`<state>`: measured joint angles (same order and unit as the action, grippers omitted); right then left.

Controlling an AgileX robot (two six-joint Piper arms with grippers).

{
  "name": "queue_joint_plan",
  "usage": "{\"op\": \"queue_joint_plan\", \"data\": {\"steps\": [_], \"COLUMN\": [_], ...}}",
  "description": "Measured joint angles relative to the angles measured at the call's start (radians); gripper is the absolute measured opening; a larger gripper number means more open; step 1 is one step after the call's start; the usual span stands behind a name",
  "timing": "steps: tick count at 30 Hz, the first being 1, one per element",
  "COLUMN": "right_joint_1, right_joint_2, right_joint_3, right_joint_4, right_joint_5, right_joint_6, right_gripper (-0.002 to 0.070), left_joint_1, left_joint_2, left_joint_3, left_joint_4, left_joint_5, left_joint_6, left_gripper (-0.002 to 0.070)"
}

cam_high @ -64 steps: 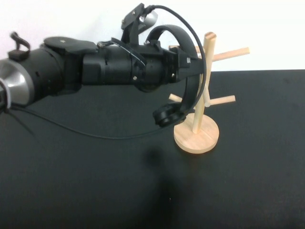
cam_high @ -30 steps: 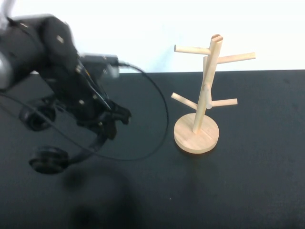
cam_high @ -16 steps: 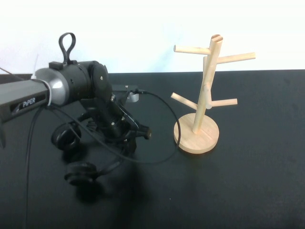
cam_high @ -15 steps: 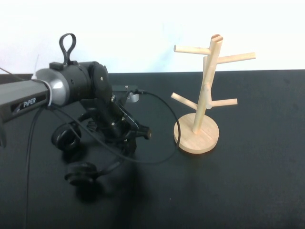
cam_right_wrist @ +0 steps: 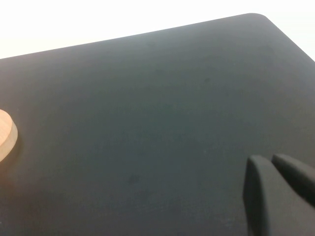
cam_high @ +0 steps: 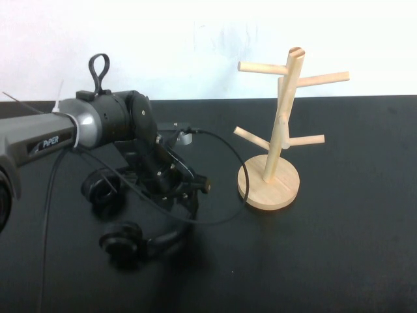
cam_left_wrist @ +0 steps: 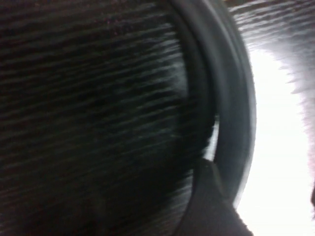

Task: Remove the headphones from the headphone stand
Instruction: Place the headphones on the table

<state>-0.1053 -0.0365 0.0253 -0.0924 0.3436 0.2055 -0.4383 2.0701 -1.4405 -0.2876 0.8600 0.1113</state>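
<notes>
The black headphones (cam_high: 124, 240) lie low over the black table, left of the wooden headphone stand (cam_high: 268, 188), well apart from it. Both ear cups are near the table surface and the headband curves up to my left gripper (cam_high: 187, 199), which is opening. In the left wrist view the headband (cam_left_wrist: 234, 98) curves through the picture, with one finger (cam_left_wrist: 209, 206) against it. The stand's pegs are bare. My right gripper (cam_right_wrist: 275, 189) is shut and empty above the table; it does not show in the high view.
The left arm's cable (cam_high: 225, 202) loops out to just beside the stand's base. The right wrist view shows the rim of the stand's base (cam_right_wrist: 6, 135) and the table's rounded corner (cam_right_wrist: 256, 17). A white wall stands behind the table.
The left gripper lifted the headphones off the stand, carried them left and lowered them to the table. In the last half second they shifted slightly right and toward the front.
</notes>
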Motion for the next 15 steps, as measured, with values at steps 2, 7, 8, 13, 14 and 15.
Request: {"op": "queue_joint_plan", "data": {"steps": [2,7,8,13,14,15], "right_joint_1": [0.0,0.0,0.0,0.0,0.0,0.0], "right_joint_2": [0.0,0.0,0.0,0.0,0.0,0.0], "right_joint_3": [0.0,0.0,0.0,0.0,0.0,0.0], "right_joint_4": [0.0,0.0,0.0,0.0,0.0,0.0], "right_joint_5": [0.0,0.0,0.0,0.0,0.0,0.0], "right_joint_6": [0.0,0.0,0.0,0.0,0.0,0.0], "right_gripper": [-0.0006,-0.0006,-0.0006,-0.0006,-0.0006,-0.0006], "left_joint_1": [0.0,0.0,0.0,0.0,0.0,0.0], "left_joint_2": [-0.002,-0.051,-0.072,-0.196,-0.227,-0.26], "left_joint_3": [0.0,-0.018,-0.024,-0.037,-0.037,-0.037], "left_joint_4": [-0.02,-0.013,-0.003,0.056,0.068,0.08], "left_joint_5": [0.006,0.089,0.107,0.149,0.158,0.168], "left_joint_6": [0.0,0.004,0.004,0.002,0.002,0.001], "left_gripper": [0.0393,0.0384,0.0359,0.0131,0.0084,0.0054]}}
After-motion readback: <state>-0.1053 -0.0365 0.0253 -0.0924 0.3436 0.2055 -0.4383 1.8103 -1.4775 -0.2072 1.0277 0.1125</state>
